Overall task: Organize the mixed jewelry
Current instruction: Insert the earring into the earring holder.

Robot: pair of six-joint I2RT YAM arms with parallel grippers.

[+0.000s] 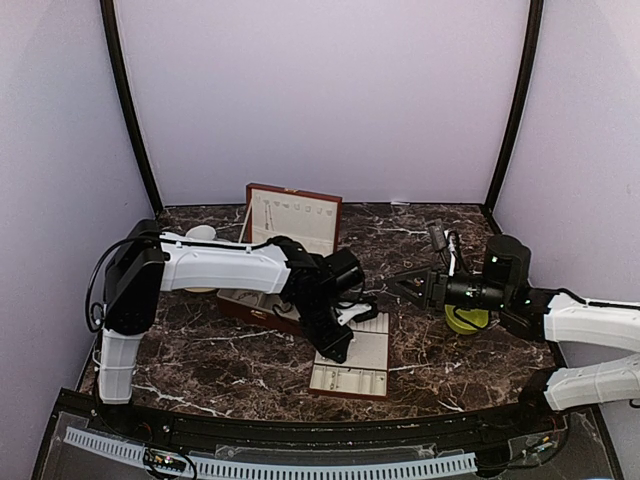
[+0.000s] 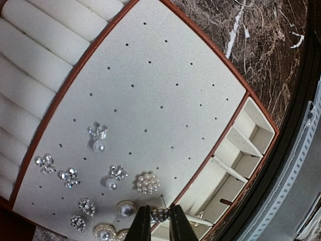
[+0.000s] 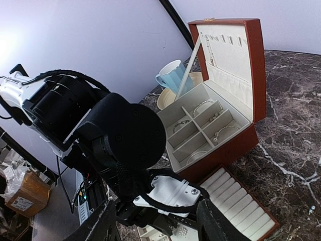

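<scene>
left gripper nips a stud — at the pad's edge.

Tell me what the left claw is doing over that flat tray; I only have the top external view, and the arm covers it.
Observer: In the left wrist view, the left claw looks closed on a small sparkly stud at the edge of the perforated earring pad.
Operator: Anything else on that pad?
Observer: Yes, several studs, pearl and crystal, are clustered in one corner. The other holes are bare.
Operator: What's further back?
Observer: The right wrist view shows the box with its lid up and thin hoop bracelets lying in its cream compartments.
</scene>
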